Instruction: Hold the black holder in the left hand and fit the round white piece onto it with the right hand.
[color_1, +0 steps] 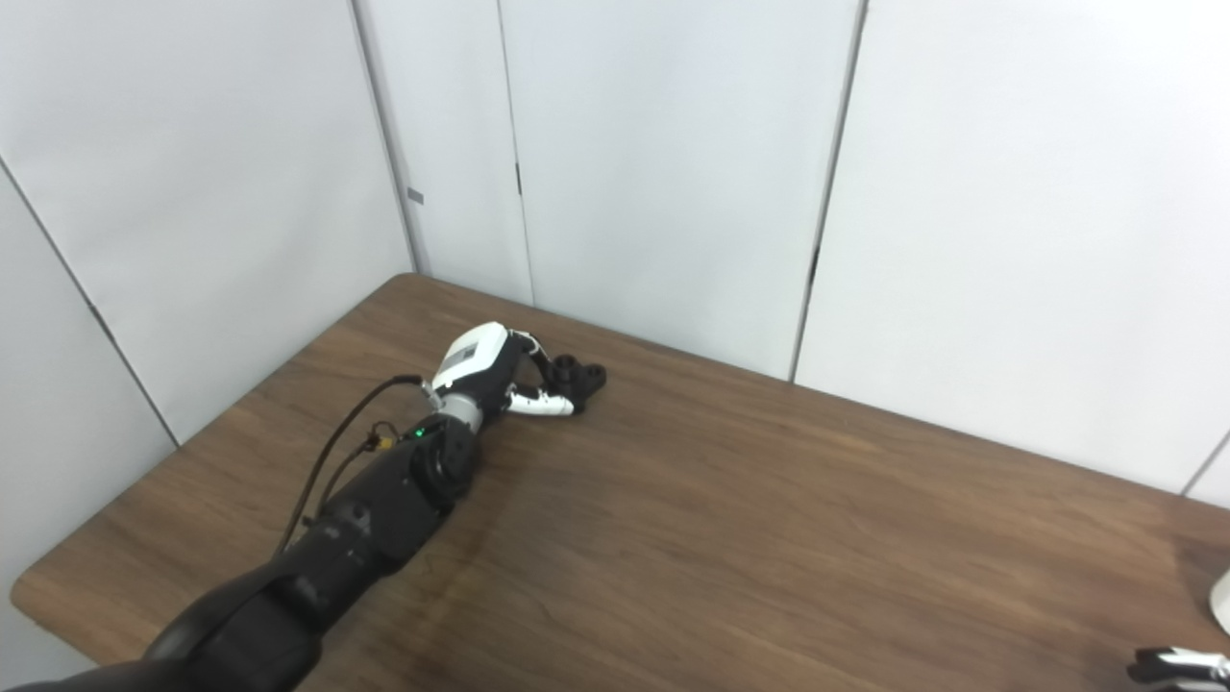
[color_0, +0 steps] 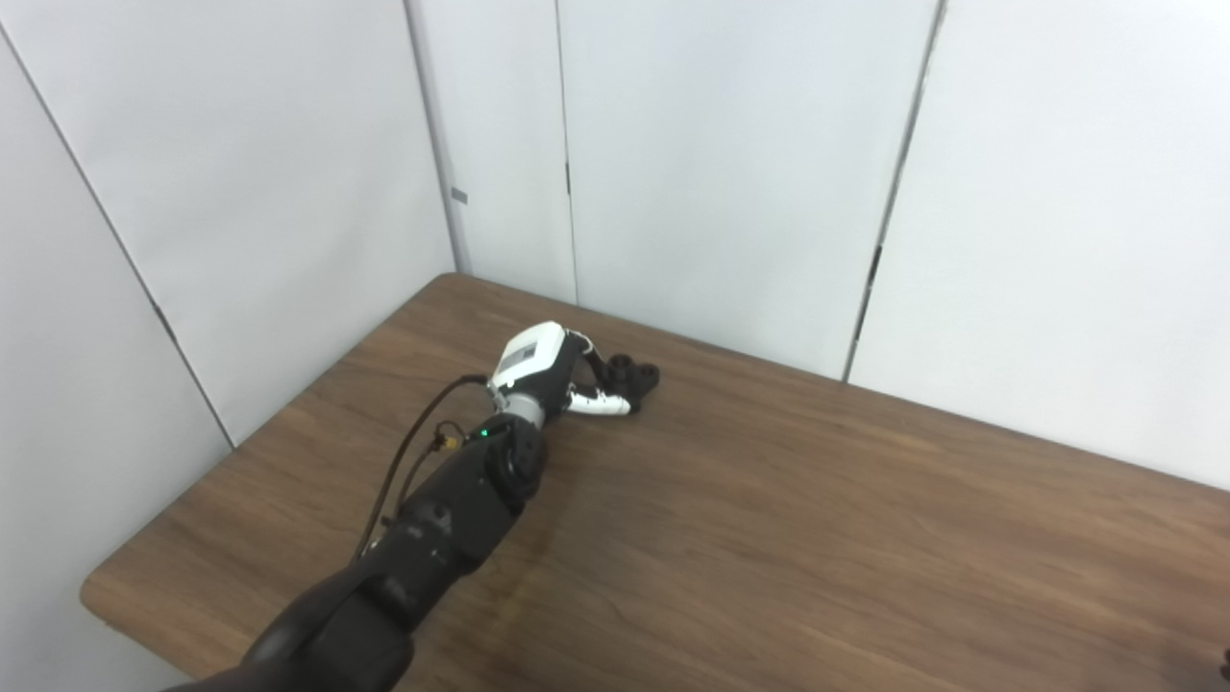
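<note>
The black holder [color_0: 636, 375] lies on the table's far left part, near the wall. My left hand [color_0: 538, 370] has reached it. The white thumb [color_0: 601, 406] stretches along the holder's near side and the dark fingers [color_0: 588, 348] sit at its far side, spread apart, not clamped. The holder rests on the wood. Only a sliver of my right hand [color_1: 1177, 665] shows at the bottom right corner; its fingers are cut off by the frame. A white curved edge [color_1: 1222, 601] peeks in at the right border, possibly the round white piece.
The brown wooden table [color_0: 769, 538] runs from the rounded left corner to the right edge. White wall panels [color_0: 730, 163] stand close behind the holder. A black cable [color_0: 413, 442] loops beside my left forearm.
</note>
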